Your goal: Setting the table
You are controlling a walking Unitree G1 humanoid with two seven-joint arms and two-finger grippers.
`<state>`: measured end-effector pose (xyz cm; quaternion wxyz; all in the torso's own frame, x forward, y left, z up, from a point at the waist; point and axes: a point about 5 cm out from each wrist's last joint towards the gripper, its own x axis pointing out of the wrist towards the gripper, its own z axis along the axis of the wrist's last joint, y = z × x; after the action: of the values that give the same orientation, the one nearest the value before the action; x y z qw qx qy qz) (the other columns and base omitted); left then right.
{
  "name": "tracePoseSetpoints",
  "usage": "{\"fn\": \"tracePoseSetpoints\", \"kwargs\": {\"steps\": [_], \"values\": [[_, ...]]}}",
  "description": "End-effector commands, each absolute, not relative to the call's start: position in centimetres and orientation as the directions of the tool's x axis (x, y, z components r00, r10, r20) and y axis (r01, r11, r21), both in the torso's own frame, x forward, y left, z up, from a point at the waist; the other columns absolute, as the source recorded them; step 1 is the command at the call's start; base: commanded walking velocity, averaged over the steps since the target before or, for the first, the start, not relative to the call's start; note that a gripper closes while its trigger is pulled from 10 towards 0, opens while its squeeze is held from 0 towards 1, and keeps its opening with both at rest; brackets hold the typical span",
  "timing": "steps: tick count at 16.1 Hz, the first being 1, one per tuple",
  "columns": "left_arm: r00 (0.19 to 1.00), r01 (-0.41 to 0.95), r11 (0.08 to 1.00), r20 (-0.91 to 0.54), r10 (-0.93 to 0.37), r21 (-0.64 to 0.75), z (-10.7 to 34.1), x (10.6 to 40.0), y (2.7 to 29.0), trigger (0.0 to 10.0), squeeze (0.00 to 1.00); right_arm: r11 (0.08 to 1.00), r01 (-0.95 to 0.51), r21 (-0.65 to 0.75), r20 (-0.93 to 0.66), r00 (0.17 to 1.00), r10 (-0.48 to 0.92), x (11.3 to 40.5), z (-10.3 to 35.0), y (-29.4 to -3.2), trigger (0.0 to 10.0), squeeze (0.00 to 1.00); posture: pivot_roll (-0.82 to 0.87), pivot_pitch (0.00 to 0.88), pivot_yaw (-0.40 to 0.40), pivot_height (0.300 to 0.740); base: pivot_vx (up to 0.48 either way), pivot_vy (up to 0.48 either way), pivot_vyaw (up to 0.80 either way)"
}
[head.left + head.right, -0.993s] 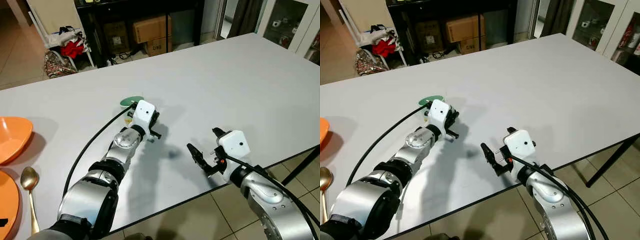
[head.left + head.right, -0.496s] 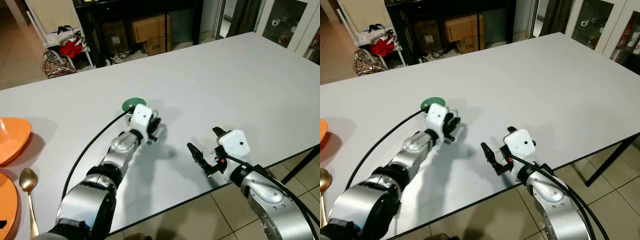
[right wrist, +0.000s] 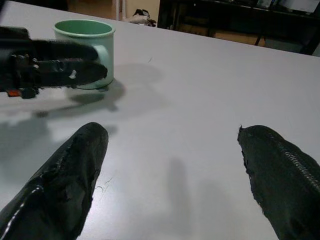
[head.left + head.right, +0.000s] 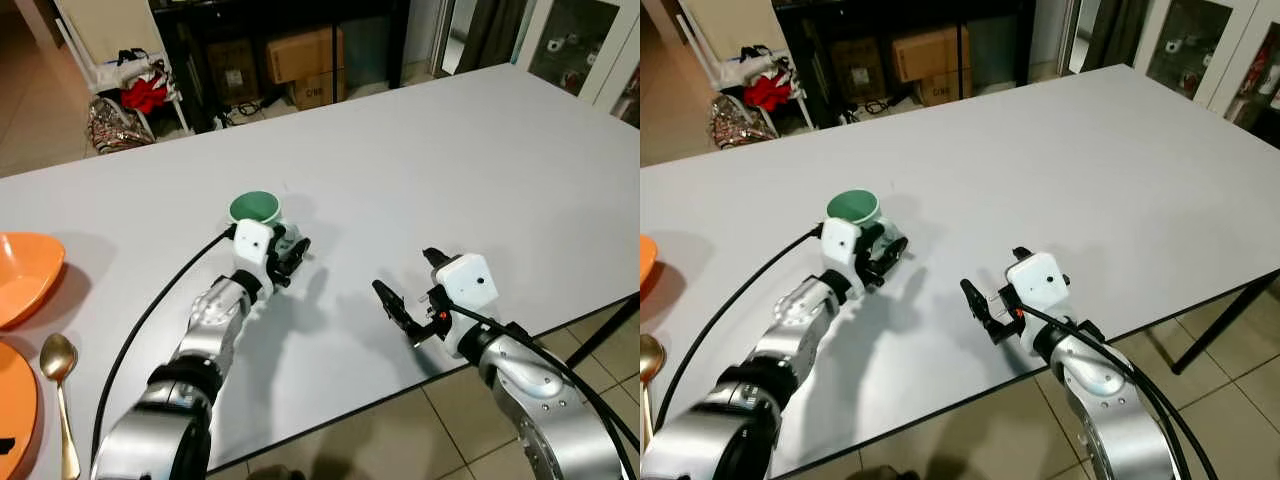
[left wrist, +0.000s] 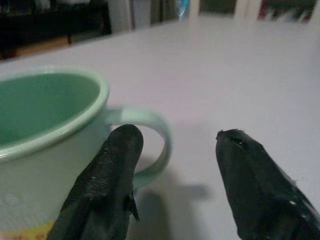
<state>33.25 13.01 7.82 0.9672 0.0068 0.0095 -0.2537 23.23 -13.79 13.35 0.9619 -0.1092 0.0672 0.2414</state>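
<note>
Green mug (image 4: 256, 208): upright on the white table (image 4: 480, 150), centre-left of the left eye view, handle facing your left gripper (image 4: 285, 256). Left gripper: fingers apart, empty, just beside the mug, one finger (image 5: 107, 175) at the handle. Right gripper (image 4: 410, 300): spread wide, empty, well apart; the left is nearer.

Orange bowl (image 4: 25, 275): cut off by the picture's left edge, at the table's (image 4: 480, 170) left end. Orange plate (image 4: 14, 415) beside the spoon (image 4: 60, 400): only a rim arc shows. Green mug (image 4: 254, 209): lower body hidden behind the left gripper (image 4: 285, 255); printed mark near its base too blurred to read in the left wrist view.
</note>
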Motion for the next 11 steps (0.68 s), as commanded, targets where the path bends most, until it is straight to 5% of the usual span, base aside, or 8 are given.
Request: {"fn": "tracePoseSetpoints", "kwargs": {"steps": [1, 2, 5, 8, 11], "values": [[0.861, 0.508, 0.861, 0.006, -0.508, 0.016, 8.4, 33.2, 13.2, 10.0, 0.98, 0.860, -0.478, -0.180, -0.163, 0.877, 0.453, 23.3, 13.7, -13.9, 10.0, 0.00, -0.06, 0.000, 0.098, 0.740, 0.000, 0.000, 0.00], [0.842, 0.538, 0.843, 0.040, -0.538, 0.029, 9.1, 32.4, 13.5, 10.0, 0.83, 0.857, -0.486, -0.172, -0.164, 0.872, 0.462, 23.1, 13.7, -13.9, 10.0, 0.00, -0.06, 0.000, 0.093, 0.740, 0.000, 0.000, 0.00], [0.834, 0.542, 0.831, 0.041, -0.550, 0.124, 10.4, 29.7, 15.8, 10.0, 0.71, 0.855, -0.499, -0.143, -0.201, 0.860, 0.469, 22.5, 13.2, -14.0, 10.0, 0.00, -0.05, 0.000, 0.091, 0.740, 0.000, 0.000, 0.00], [0.891, 0.447, 0.874, -0.013, -0.453, 0.188, 12.1, 28.0, 18.0, 10.0, 0.64, 0.889, -0.435, -0.144, -0.194, 0.893, 0.406, 22.3, 13.1, -14.6, 10.0, 0.00, -0.03, 0.000, 0.081, 0.740, 0.000, 0.000, 0.00], [0.955, 0.296, 0.939, -0.029, -0.295, 0.177, 14.5, 27.0, 18.6, 10.0, 0.59, 0.936, -0.334, -0.114, -0.142, 0.938, 0.317, 22.2, 13.3, -14.7, 10.0, 0.00, 0.01, 0.000, 0.078, 0.740, 0.000, 0.000, 0.80]]}}
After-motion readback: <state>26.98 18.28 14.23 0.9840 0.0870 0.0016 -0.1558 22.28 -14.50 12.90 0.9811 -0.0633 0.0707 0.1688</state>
